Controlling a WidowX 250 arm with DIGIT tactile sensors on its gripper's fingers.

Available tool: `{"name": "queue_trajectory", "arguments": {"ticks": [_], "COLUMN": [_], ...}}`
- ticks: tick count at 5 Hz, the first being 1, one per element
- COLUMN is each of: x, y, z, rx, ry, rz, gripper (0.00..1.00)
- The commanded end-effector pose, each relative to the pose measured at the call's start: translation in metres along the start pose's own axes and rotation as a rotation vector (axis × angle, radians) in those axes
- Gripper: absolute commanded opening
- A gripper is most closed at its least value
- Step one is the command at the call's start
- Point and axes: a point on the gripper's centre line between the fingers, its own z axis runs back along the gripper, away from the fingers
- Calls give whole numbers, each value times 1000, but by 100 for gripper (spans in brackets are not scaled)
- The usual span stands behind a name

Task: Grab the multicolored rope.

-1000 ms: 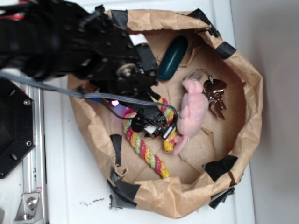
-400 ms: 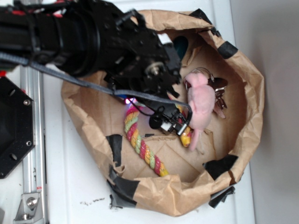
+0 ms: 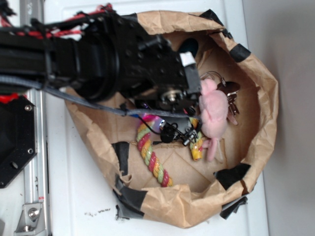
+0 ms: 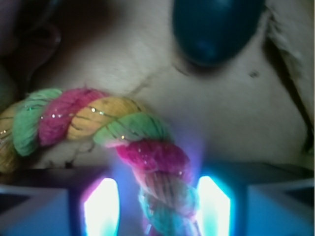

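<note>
While the black arm covers much of the paper bag (image 3: 256, 73) in the exterior view, the gripper (image 3: 179, 136) sits low over the bend of the one multicolored rope (image 3: 150, 160), hiding that bend. From the wrist, the rope (image 4: 147, 157) runs between two glowing fingers (image 4: 101, 206), jaws part open around it; whether they press it I cannot tell. One pink plush toy (image 3: 214, 113) lies just beside. One dark teal object (image 4: 216, 29) and one key bunch (image 3: 230, 101) are partly hidden.
</note>
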Motion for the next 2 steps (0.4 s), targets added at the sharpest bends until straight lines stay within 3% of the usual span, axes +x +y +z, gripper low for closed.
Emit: {"name": "queue_trajectory", "arguments": {"ticks": [1, 2], "x": [-3, 0], "y": [3, 1], "z": [-18, -3], "rx": [2, 45], "ry": [45, 21], "rz": [-86, -133], "gripper": [0, 0]}}
